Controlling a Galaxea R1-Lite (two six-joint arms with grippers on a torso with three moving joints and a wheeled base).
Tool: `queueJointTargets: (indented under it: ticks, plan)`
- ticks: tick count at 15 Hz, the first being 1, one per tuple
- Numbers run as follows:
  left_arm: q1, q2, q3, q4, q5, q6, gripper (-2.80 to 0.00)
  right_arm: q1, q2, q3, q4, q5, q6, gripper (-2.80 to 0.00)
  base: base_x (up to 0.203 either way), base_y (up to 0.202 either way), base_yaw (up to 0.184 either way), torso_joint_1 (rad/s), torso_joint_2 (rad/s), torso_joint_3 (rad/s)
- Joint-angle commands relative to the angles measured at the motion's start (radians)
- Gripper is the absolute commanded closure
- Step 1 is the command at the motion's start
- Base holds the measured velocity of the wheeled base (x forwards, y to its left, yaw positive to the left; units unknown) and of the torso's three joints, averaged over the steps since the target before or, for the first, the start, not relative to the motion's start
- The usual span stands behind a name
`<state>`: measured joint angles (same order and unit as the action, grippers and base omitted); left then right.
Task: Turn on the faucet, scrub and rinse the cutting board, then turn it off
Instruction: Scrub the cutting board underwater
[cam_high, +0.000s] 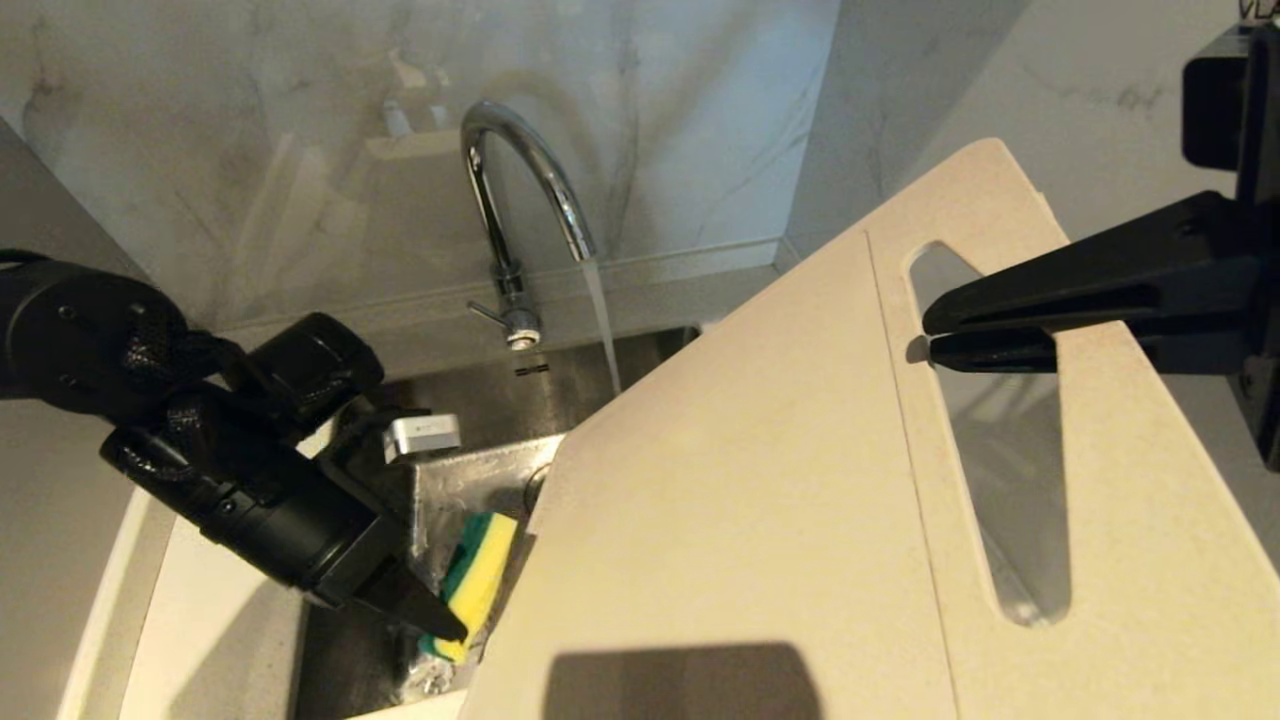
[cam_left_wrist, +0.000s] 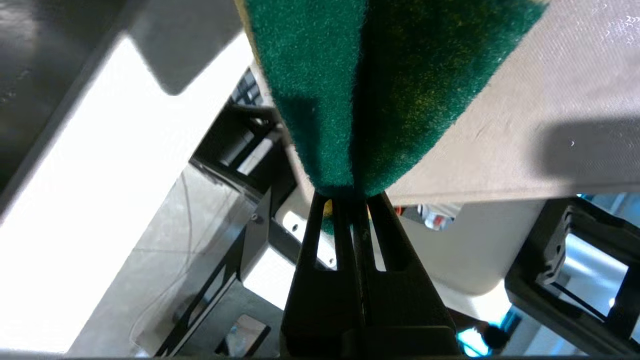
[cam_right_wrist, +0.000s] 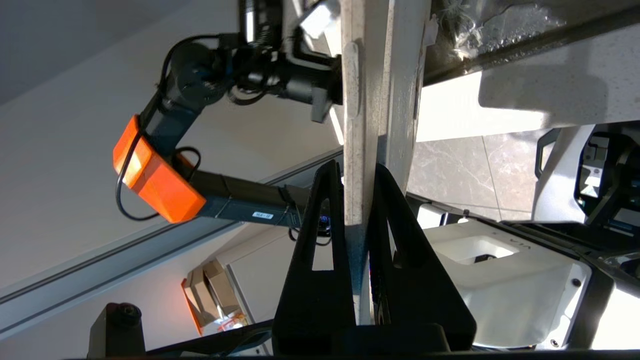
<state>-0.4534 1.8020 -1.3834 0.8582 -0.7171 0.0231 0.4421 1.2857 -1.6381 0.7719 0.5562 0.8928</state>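
Note:
The chrome faucet (cam_high: 520, 200) arches over the steel sink (cam_high: 470, 470), and a stream of water (cam_high: 605, 320) runs from its spout. The large cream cutting board (cam_high: 760, 500) is held tilted over the sink, its far edge at the stream. My right gripper (cam_high: 928, 337) is shut on the board at its handle slot; in the right wrist view the board's edge (cam_right_wrist: 360, 125) sits between the fingers of the right gripper (cam_right_wrist: 357, 172). My left gripper (cam_high: 448, 628) is shut on a yellow-and-green sponge (cam_high: 482, 565) beside the board's left edge. In the left wrist view the left gripper (cam_left_wrist: 350, 197) pinches the sponge's green side (cam_left_wrist: 345, 75), with the board (cam_left_wrist: 525, 125) close beside it.
A white counter (cam_high: 200, 620) borders the sink on the left. A marble wall (cam_high: 300, 130) stands behind the faucet. The left arm with its orange cover (cam_right_wrist: 155, 180) shows beyond the board in the right wrist view.

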Motion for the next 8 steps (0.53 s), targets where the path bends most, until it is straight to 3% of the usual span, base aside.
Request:
queueJointTargets:
  ticks: [1, 4, 7, 8]
  plan:
    - [0.024, -0.070, -0.022, -0.002, -0.008, -0.007, 0.00, 0.000, 0.007, 0.002, 0.006, 0.002, 0.005, 0.00, 0.000, 0.000, 0.000, 0.000, 0.00, 0.000]
    - [0.008, -0.065, -0.262, 0.011, -0.008, -0.057, 0.00, 0.001, 0.001, 0.018, 0.007, 0.002, 0.005, 0.00, 0.000, 0.000, 0.000, 0.000, 0.00, 0.000]
    - [-0.038, 0.055, -0.555, 0.070, -0.008, -0.078, 0.00, 0.001, 0.001, 0.020, 0.007, 0.019, 0.005, 0.00, 0.000, 0.000, 0.000, 0.000, 0.00, 0.000]
    - [-0.066, 0.101, -0.604, 0.065, -0.008, -0.081, 0.00, 0.001, 0.000, 0.020, 0.007, 0.043, 0.005, 0.00, 0.000, 0.000, 0.000, 0.000, 0.00, 0.000]
